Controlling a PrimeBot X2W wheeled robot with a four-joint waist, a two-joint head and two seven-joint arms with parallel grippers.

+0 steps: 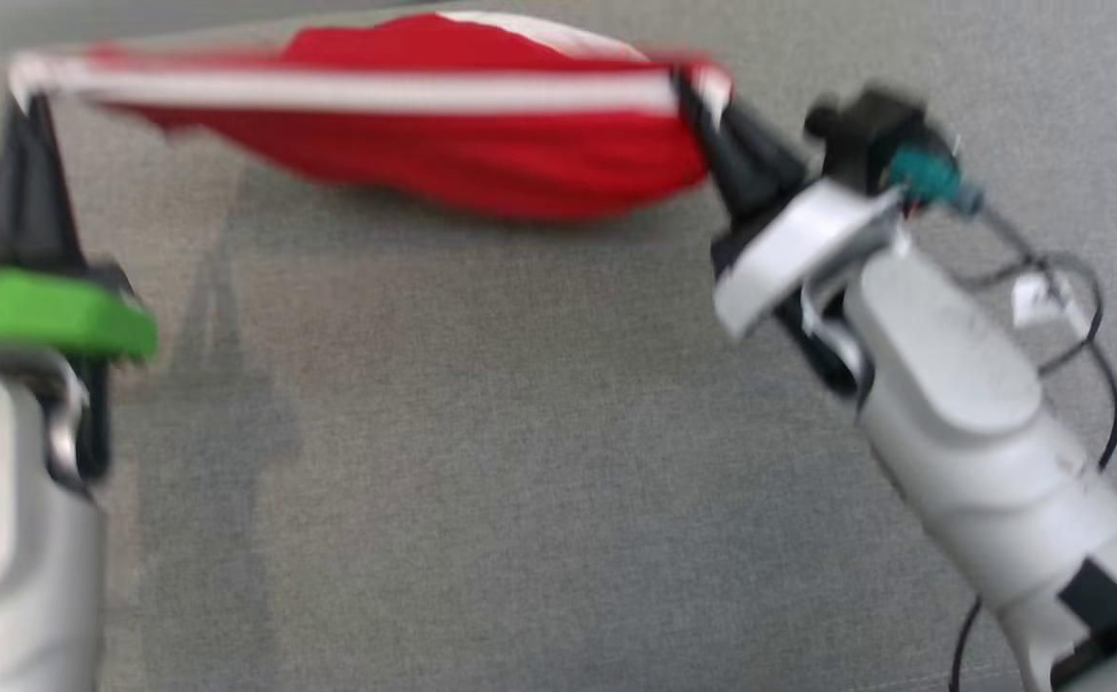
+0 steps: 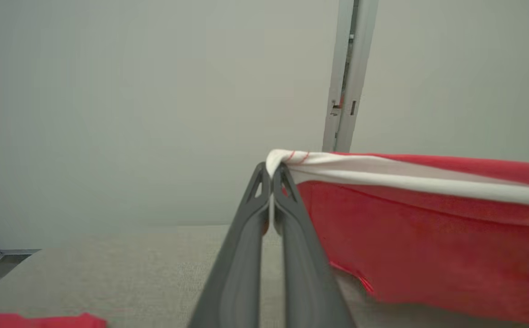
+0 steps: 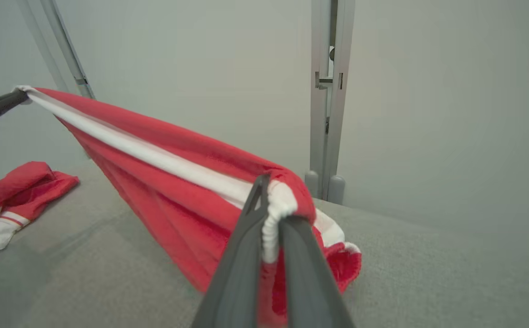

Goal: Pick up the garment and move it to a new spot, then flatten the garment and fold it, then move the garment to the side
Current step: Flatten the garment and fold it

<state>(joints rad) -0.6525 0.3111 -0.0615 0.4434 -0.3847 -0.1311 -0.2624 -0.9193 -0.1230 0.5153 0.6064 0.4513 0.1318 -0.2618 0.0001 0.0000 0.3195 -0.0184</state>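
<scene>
Above the grey tabletop (image 1: 520,461), the red garment (image 1: 443,163) with its white band (image 1: 376,91) hung stretched out, left jaws clenched on its left end, right jaws clenched on its right end.

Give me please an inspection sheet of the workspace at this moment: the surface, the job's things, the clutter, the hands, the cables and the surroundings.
Surface: grey textured table, arm shadows on it.
Job's things: red garment with a white band, stretched in the air between both hands, its middle sagging.
Clutter: second red and white cloth, crumpled on the table, apart from the held one.
Hands: left hand shut on one end of the white band; right hand shut on the other end.
Cables: black wires loop beside the right forearm, off the garment.
Surroundings: pale wall; grey metal post behind the table.
</scene>
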